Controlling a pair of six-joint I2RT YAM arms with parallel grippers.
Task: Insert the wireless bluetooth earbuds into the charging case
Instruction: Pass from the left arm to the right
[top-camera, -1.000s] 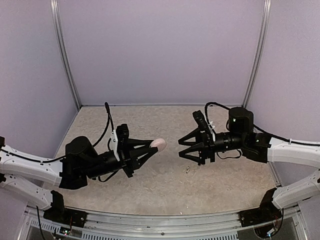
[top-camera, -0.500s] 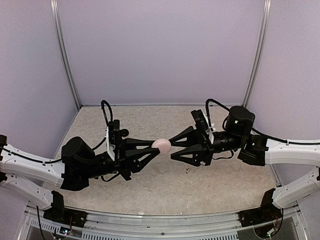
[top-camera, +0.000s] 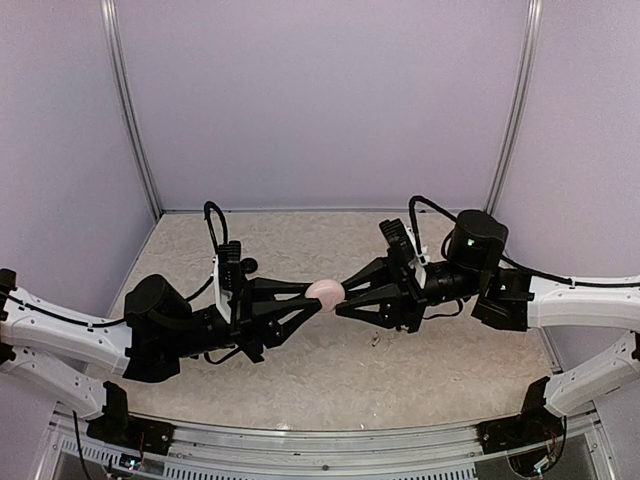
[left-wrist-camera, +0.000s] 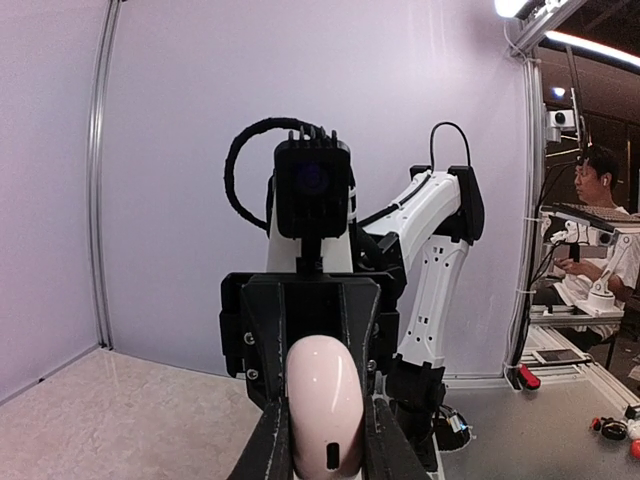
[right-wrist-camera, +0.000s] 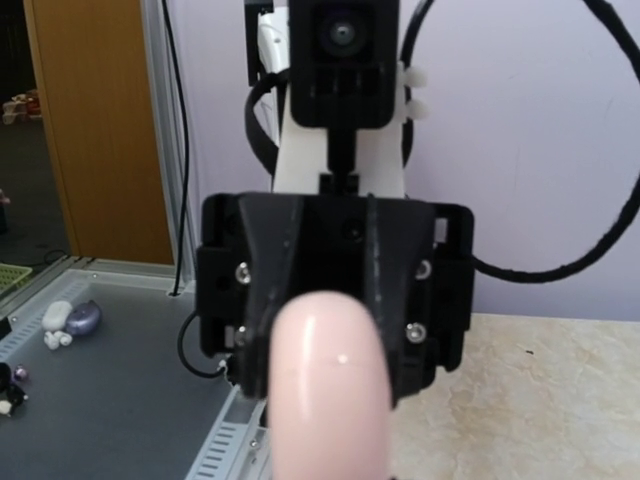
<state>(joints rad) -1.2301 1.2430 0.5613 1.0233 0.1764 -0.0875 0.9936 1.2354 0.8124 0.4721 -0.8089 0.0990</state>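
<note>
A glossy pink charging case (top-camera: 324, 292) hangs in mid-air above the table's middle, held between both arms. My left gripper (top-camera: 317, 298) is shut on it from the left; the left wrist view shows the case (left-wrist-camera: 323, 400) pinched between my fingers (left-wrist-camera: 268, 450), its slot facing the camera. My right gripper (top-camera: 344, 297) comes from the right with its fingers closed onto the case's other end, and the case (right-wrist-camera: 330, 390) fills the bottom of the right wrist view. A tiny pale speck, maybe an earbud (top-camera: 375, 340), lies on the table below the right gripper.
Purple walls with metal posts (top-camera: 128, 110) enclose the beige stone-patterned table (top-camera: 300, 370). Beyond the table's edge, small pale and purple items (right-wrist-camera: 72, 318) lie on a grey surface. A cable (top-camera: 213, 235) loops over the left wrist.
The right gripper moved left from open and apart to meet the case, and its fingers closed on it. The left arm raised and turned the case slightly, then held still.
</note>
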